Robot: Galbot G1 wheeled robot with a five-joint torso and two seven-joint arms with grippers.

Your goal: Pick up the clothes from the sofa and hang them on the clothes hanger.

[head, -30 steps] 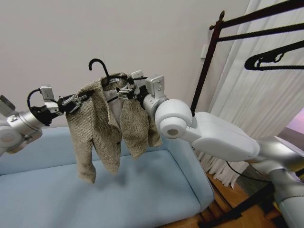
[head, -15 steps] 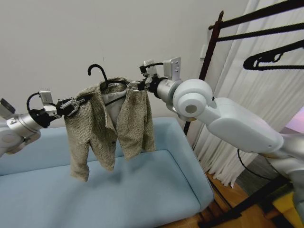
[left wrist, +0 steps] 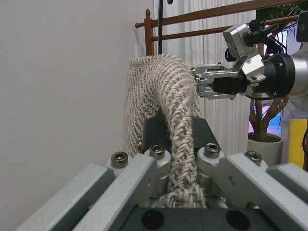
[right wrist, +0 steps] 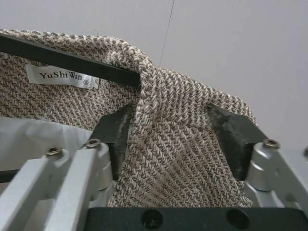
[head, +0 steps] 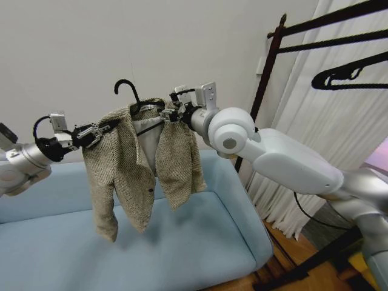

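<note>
right pincer (right wrist: 173,144): closing on knit jacket (right wrist: 168,96) | label (right wrist: 61,76): beside black hanger bar (right wrist: 72,65)

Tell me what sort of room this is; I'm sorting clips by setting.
Likely a home living room or a mock-up of one: a pale blue sofa, white curtains and a dark wooden clothes rack. The left gripper holds a tweed jacket above the sofa; the right gripper is closing on it.

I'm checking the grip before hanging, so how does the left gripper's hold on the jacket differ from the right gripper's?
The left gripper pinches the jacket at its outer shoulder, away from the hanger; the right gripper is closing on the other shoulder close to the collar. The left gripper sits lower than the right gripper. Only the left gripper is shut on fabric, holding the jacket above the sofa.
</note>
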